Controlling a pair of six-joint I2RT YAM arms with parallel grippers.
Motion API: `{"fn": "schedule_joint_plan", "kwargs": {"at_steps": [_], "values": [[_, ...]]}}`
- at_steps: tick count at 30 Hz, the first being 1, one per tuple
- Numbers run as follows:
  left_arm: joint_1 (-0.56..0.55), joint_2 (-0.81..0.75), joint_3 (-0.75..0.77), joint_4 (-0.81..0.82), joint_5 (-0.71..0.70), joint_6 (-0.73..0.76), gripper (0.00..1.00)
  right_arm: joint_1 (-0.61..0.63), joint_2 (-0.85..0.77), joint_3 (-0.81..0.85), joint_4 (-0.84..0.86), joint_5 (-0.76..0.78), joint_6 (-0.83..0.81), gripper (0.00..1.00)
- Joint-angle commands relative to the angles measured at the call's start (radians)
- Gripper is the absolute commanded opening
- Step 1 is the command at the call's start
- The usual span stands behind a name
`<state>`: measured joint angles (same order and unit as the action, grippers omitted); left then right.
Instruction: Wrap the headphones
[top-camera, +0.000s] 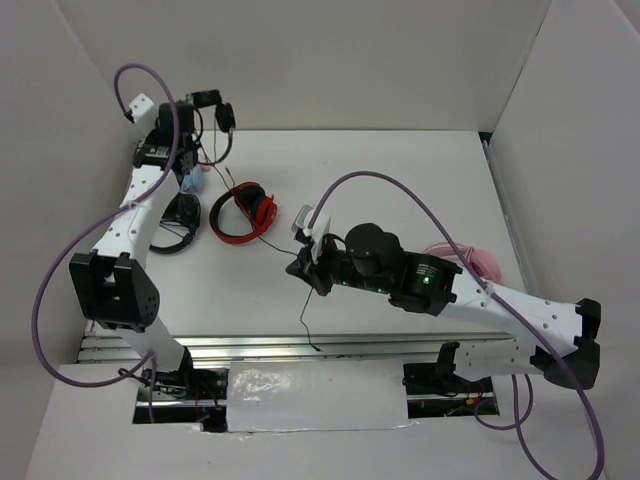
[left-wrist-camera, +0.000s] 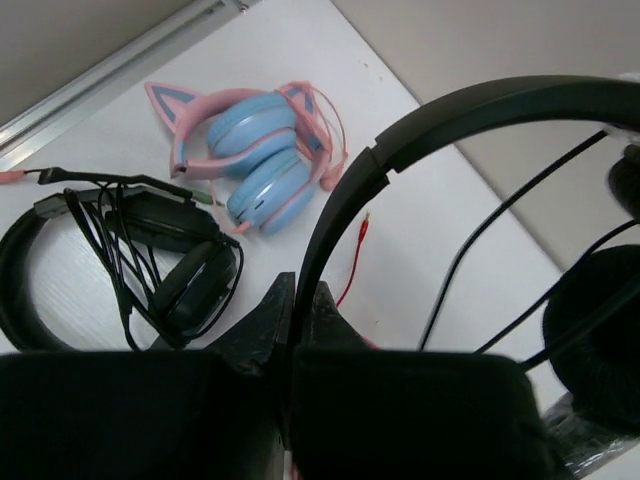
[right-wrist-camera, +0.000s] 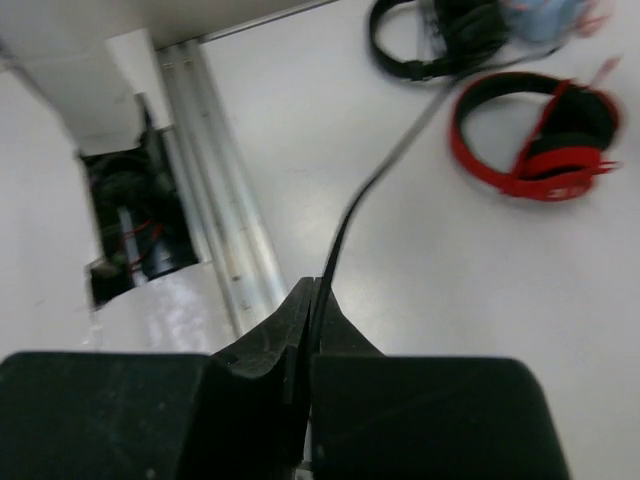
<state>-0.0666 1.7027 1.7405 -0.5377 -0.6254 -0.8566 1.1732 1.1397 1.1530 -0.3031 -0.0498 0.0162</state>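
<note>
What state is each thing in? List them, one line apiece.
headphones: held off the table, unwrapped.
cable: unwound, trailing loose.
left tool: shut on headphones' headband.
right tool: shut on cable.
red-and-black headphones: lying on table.
black headset: lying on table, cord bunched over it.
pink-and-blue headphones: lying on table.

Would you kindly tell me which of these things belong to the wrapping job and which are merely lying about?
In the job: black headphones, headband in left jaws; their cable, in right jaws.
Lying about: red-and-black headphones; black headset; pink-and-blue cat-ear headphones.
</note>
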Motion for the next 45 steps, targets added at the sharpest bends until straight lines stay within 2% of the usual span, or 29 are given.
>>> {"fn": "schedule_joint_plan", "kwargs": {"at_steps": [1, 4, 7, 10, 15, 17, 21, 26, 32, 35, 38, 45], "values": [[-0.036, -0.152, -0.213, 0.251, 0.044, 0.13, 0.0, -0.019, -0.02, 0.092, 0.013, 0.247, -0.131, 0.0], [-0.039, -0.212, -0.362, 0.306, 0.113, 0.166, 0.0, -0.073, -0.011, 0.142, 0.061, 0.307, -0.218, 0.0], [-0.073, -0.25, -0.476, 0.343, 0.17, 0.228, 0.0, -0.147, 0.014, 0.197, 0.102, 0.257, -0.274, 0.0], [-0.124, -0.275, -0.59, 0.45, 0.211, 0.278, 0.0, -0.213, 0.041, 0.26, 0.134, 0.18, -0.312, 0.0], [-0.189, -0.2, -0.575, 0.38, 0.202, 0.333, 0.0, -0.296, 0.123, 0.411, 0.108, 0.094, -0.341, 0.0], [-0.24, -0.178, -0.549, 0.352, 0.155, 0.337, 0.0, -0.319, 0.161, 0.467, 0.085, 0.062, -0.344, 0.0], [-0.324, -0.144, -0.547, 0.321, 0.165, 0.358, 0.0, -0.328, 0.207, 0.502, 0.096, 0.016, -0.354, 0.0], [-0.413, -0.23, -0.639, 0.369, 0.237, 0.415, 0.0, -0.382, 0.273, 0.569, 0.099, 0.034, -0.39, 0.0], [-0.518, -0.406, -0.785, 0.364, 0.266, 0.412, 0.0, -0.564, 0.397, 0.688, 0.024, -0.041, -0.371, 0.0], [-0.548, -0.484, -0.848, 0.369, 0.331, 0.412, 0.0, -0.65, 0.454, 0.708, 0.016, -0.067, -0.343, 0.0], [-0.568, -0.544, -0.854, 0.346, 0.322, 0.412, 0.0, -0.731, 0.486, 0.691, 0.033, -0.109, -0.294, 0.0], [-0.576, -0.603, -0.843, 0.312, 0.306, 0.412, 0.0, -0.883, 0.463, 0.536, 0.165, -0.266, -0.216, 0.0]]}}
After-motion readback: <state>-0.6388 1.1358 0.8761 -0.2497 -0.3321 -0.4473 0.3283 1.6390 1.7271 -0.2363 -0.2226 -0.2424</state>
